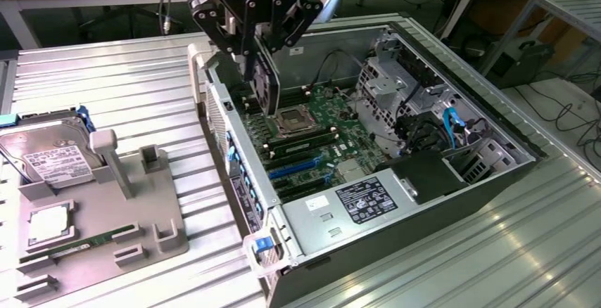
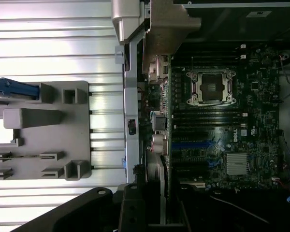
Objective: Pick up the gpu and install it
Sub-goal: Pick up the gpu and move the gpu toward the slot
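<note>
The gpu [image 1: 267,83] is in the tool [image 1: 257,53], not on the tabletop. It is a thin dark card and it hangs on its edge, nearly upright, with its upper part between the two black fingers [image 1: 232,41]. The fingers are closed partway and they press the card from both flat faces, so the tool has a firm hold on it. The lower end of the card hangs above the open computer case [image 1: 488,181]. It does not touch the motherboard [image 1: 333,136].

The arm comes from the top edge of the exterior view, and its wrist points straight down. The tool stands over the part of the case close to the perforated back wall [image 1: 218,114]. The blue expansion slots [image 1: 295,169] lie nearer to the camera than the card, and apart from it. In the wrist view the motherboard [image 2: 227,140] and the socket [image 2: 210,87] lie open below the camera.

On the exterior view's left, well apart from the case, a grey holder [image 1: 155,213] lies on the ribbed metal tabletop [image 1: 122,83]. It carries a silver hard drive [image 1: 47,153] with a white label, and a narrow green memory stick [image 1: 80,247].
</note>
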`<state>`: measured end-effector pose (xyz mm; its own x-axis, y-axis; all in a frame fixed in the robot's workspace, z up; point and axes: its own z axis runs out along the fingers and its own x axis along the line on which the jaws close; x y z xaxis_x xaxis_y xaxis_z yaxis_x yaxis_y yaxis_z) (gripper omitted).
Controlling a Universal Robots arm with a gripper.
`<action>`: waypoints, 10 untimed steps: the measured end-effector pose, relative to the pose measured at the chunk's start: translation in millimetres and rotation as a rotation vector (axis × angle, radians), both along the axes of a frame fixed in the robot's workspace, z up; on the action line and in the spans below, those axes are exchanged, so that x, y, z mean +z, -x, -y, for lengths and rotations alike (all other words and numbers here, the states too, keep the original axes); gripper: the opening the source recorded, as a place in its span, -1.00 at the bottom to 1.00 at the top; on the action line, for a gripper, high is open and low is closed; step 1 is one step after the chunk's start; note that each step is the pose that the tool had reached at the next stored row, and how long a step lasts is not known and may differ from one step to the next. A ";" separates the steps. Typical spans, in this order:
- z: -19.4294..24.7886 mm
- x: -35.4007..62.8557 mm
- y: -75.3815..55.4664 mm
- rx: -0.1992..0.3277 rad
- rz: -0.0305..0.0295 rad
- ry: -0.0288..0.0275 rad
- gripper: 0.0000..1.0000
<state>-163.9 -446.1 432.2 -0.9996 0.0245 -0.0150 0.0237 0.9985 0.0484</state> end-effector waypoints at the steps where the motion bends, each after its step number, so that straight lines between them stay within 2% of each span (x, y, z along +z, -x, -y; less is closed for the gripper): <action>1: 0.0 0.0 -1.2 0.000 0.0000 0.0000 -0.44; 10: 0.0 -0.1 -11.1 0.000 0.0000 0.0001 -0.44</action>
